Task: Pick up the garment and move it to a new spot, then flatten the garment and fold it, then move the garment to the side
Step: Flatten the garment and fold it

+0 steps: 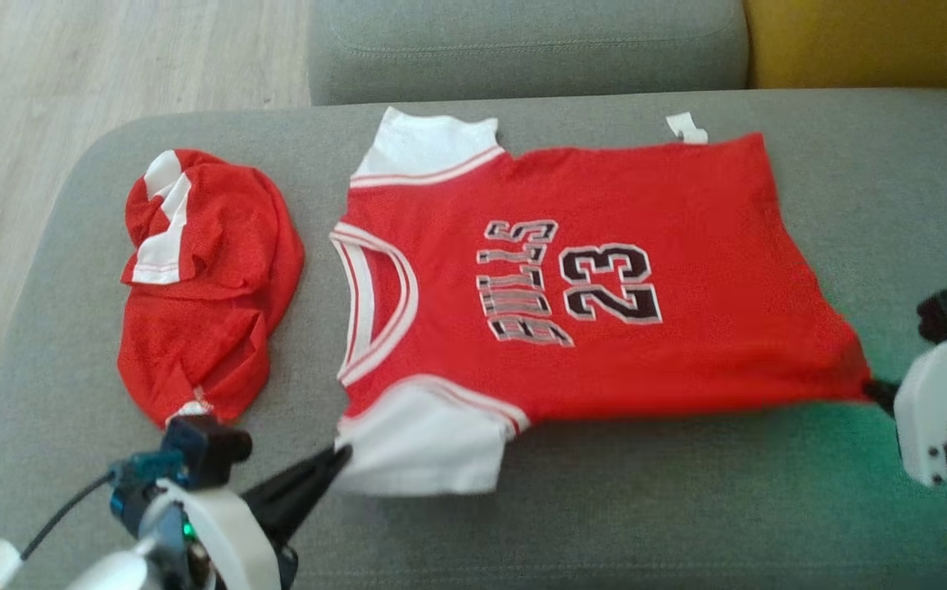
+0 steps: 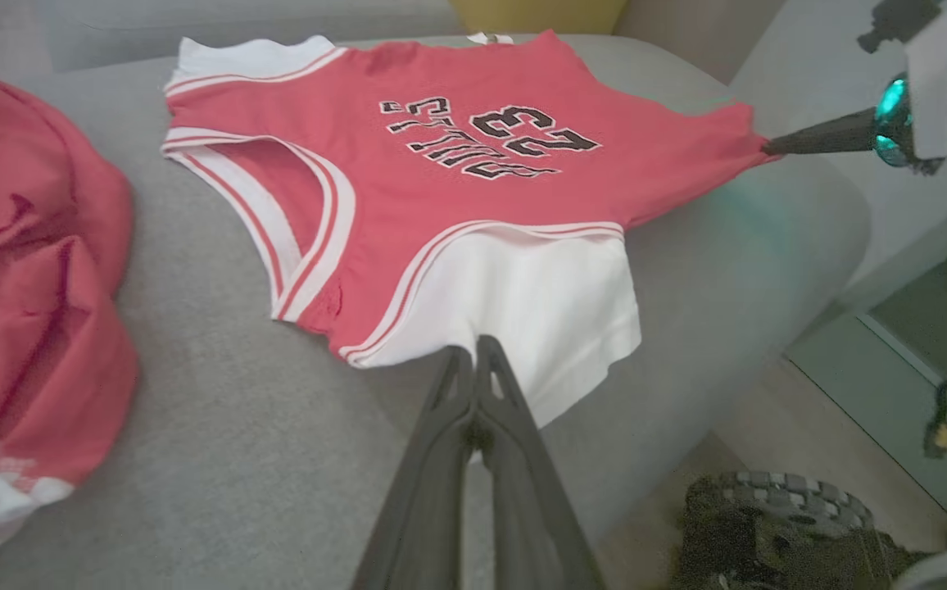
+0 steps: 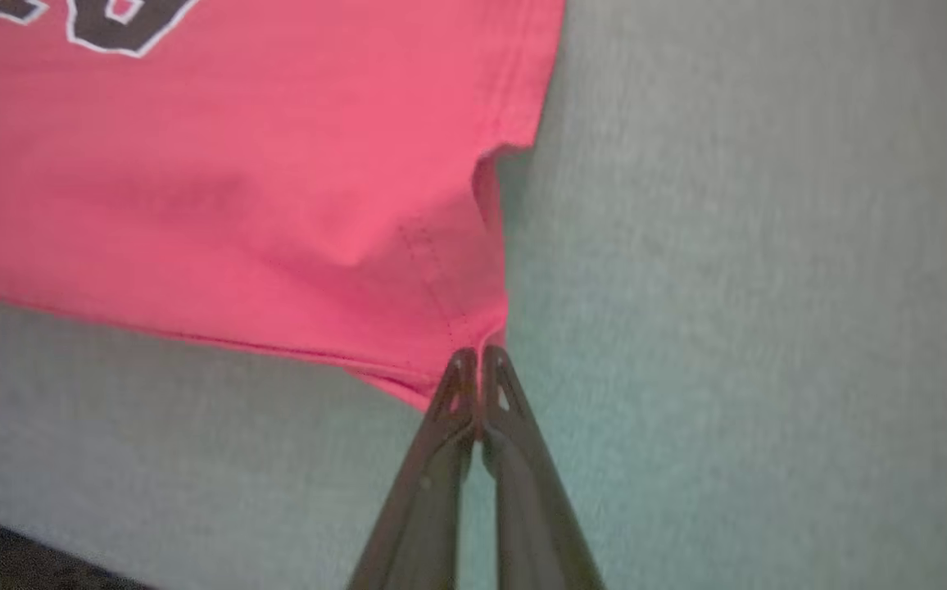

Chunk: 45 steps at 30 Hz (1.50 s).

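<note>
The red jersey [image 1: 686, 246] lies spread flat, print up, on the grey sofa seat [image 1: 645, 524]. The left hand [image 1: 341, 456] is clamped on the near white sleeve's edge. The right hand [image 1: 873, 387] is clamped on the near hem corner, which is drawn to a point. A second red garment [image 1: 211, 287] lies crumpled beside the collar.

Red-and-white fabric jersey [image 1: 686, 246] is lying spread on grey fabric couch [image 1: 686, 516]; left gripper [image 1: 339, 455] pinching sleeve, right gripper [image 1: 876, 390] pinching hem.

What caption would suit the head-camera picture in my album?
Stretched between two hands: left hand pinches the white sleeve of the red jersey, right hand its hem corner, on a grey cushion.
</note>
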### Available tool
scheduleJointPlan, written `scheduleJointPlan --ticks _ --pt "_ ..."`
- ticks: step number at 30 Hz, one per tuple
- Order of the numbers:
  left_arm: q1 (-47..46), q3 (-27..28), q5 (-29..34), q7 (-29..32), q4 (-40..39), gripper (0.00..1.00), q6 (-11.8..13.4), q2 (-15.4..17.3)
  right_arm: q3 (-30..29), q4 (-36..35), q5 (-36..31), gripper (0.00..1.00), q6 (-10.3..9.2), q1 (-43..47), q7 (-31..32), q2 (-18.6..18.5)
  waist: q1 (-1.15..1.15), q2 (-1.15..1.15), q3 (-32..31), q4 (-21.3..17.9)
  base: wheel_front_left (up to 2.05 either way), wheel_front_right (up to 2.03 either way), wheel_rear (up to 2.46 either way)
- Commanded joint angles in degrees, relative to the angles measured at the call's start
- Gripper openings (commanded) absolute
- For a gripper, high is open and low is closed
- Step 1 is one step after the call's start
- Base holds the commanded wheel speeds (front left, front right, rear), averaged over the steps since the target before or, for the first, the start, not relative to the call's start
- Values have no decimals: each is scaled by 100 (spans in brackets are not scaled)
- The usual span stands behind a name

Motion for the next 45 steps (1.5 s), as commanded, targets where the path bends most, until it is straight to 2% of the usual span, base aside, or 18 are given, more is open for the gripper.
scheduleJointPlan --ticks 1,5,11,16,25,33,44,45 --pt "-205 238 -33 6 -194 0 14 244 -62 -120 33 0 37 89 69 -310 0 0 -6 -6 0 0 0" --pt "-71 178 -117 223 -497 0 17 435 -260 -519 160 0 37 446 657 -541 0 0 15 -30 0 0 0" --pt "-292 307 17 214 -696 0 139 510 -905 -968 -65 0 37 579 894 -616 0 0 187 -97 0 0 0" --pt "-750 390 183 196 -605 0 165 417 -1487 -1167 -471 0 37 479 1061 -272 0 0 413 -148 0 0 0" --pt "-1666 441 361 288 -102 0 79 270 -1879 -1082 -1119 0 37 60 1211 182 0 0 840 -194 0 0 0" --pt "-2509 117 453 353 626 0 -56 44 -1862 -757 -1574 0 37 -481 1153 578 0 0 1185 -252 0 0 0" --pt "-3385 -376 439 -17 1580 0 -92 -206 -1723 -189 -1888 0 37 -1069 583 943 0 0 1549 -351 0 0 0" --pt "-3443 -372 434 -91 1694 42 -92 -245 -1739 -128 -1920 81 37 -1110 465 976 0 0 1564 -358 0 0 0"
